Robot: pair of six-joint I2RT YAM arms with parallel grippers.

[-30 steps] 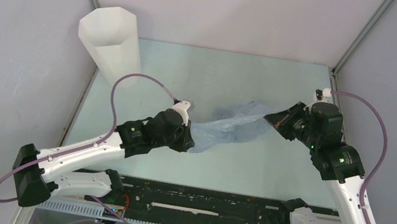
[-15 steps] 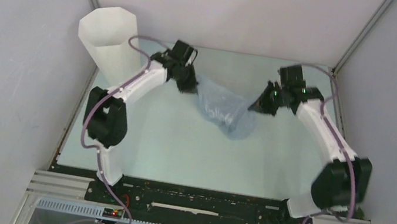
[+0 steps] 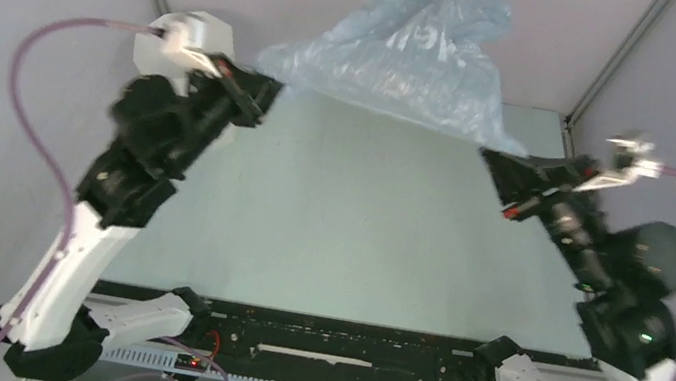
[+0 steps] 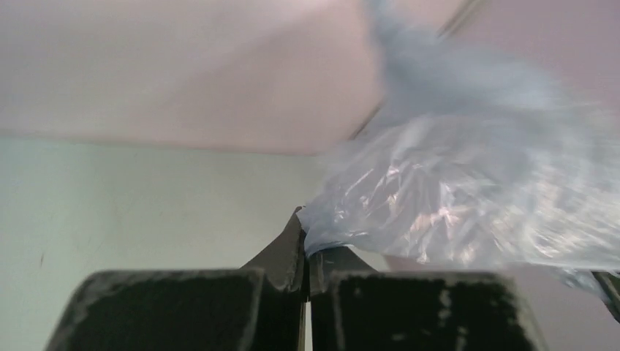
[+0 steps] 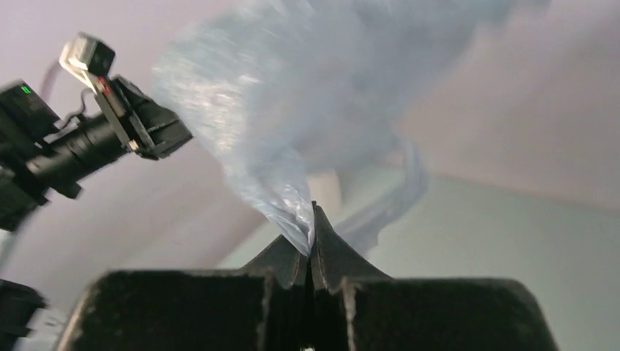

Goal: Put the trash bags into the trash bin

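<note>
1. Pale blue-grey film of the trash bag [image 3: 415, 55] is held stretched in the air, right of the trash bin [image 3: 214, 33] and above the bench [image 3: 359, 224].
2. One bag corner is pinched by the left end effector [image 3: 265, 97], jaws pressed together, just right of the bin.
3. The opposite corner is pinched by the right end effector [image 3: 491, 157], well right of the bin.
4. White lettering [image 3: 424, 42] is noted on the film, blurred.
</note>
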